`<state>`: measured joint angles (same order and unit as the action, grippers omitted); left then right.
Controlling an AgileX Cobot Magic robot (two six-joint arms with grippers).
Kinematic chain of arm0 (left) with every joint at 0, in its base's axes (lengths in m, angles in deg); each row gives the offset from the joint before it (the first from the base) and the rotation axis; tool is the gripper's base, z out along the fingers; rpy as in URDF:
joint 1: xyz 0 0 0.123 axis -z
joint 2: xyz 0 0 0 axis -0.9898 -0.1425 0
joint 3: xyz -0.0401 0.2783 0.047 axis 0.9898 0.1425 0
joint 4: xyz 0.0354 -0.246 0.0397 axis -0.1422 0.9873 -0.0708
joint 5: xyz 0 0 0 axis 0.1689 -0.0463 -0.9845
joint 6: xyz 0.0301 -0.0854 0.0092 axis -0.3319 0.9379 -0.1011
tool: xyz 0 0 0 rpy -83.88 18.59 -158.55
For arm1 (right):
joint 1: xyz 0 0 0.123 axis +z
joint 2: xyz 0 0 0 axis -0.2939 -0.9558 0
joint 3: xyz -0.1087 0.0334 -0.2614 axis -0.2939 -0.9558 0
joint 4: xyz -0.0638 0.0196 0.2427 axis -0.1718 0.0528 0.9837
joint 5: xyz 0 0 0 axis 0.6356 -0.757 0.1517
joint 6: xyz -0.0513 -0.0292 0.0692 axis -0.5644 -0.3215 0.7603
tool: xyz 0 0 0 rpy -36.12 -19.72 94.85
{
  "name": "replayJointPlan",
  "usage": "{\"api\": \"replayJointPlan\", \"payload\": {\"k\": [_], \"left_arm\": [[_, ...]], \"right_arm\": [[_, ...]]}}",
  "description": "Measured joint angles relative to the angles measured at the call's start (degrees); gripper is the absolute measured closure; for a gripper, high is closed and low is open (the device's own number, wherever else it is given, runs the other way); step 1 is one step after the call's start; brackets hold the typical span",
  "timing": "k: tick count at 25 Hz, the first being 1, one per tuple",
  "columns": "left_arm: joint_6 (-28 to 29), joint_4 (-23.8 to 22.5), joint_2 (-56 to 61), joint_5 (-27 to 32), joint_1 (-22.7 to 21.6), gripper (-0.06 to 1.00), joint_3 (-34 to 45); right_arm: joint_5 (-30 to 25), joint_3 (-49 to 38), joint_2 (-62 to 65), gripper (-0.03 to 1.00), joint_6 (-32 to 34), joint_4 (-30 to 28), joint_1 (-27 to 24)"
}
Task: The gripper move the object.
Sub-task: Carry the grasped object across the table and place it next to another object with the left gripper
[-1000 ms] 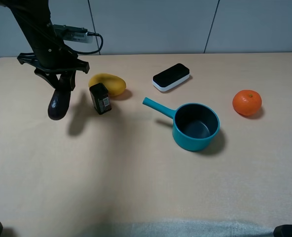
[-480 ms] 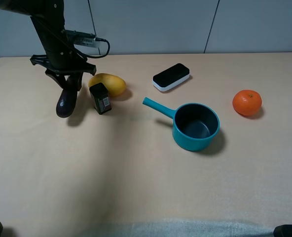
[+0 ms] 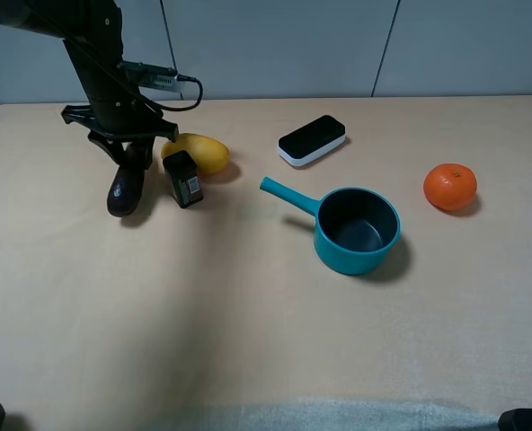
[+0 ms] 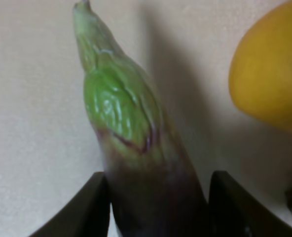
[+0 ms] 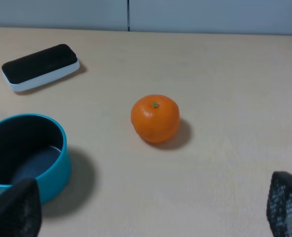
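Note:
My left gripper is shut on the dark purple eggplant at the far left of the table. It grips the upper part, and the eggplant hangs down just left of the small black box. I cannot tell whether its lower end touches the table. In the left wrist view the eggplant shows a green stem end between the two dark fingers. My right gripper is open and empty, held above the table on the right.
A yellow mango lies behind the black box and shows in the left wrist view. A teal saucepan stands mid-table, a black-and-white case behind it. An orange sits at the right.
My left gripper has carried the eggplant to the right and lower, to just beside the black box. Nothing else has moved.

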<state>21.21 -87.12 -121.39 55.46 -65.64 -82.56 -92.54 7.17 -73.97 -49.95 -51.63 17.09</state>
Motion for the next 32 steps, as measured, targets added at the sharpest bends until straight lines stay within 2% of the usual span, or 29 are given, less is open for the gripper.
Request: {"api": "replayJointPlan", "payload": {"k": [10, 32], "left_arm": [[0.0, 0.2, -2.2, -1.7, 0.0, 0.5, 0.0], [0.5, 0.2, -2.2, -1.0, 0.0, 0.49, 0.0]], "right_arm": [[0.0, 0.0, 0.0, 0.27, 0.0, 0.0, 0.0], [0.0, 0.0, 0.0, 0.27, 0.0, 0.0, 0.0]]}}
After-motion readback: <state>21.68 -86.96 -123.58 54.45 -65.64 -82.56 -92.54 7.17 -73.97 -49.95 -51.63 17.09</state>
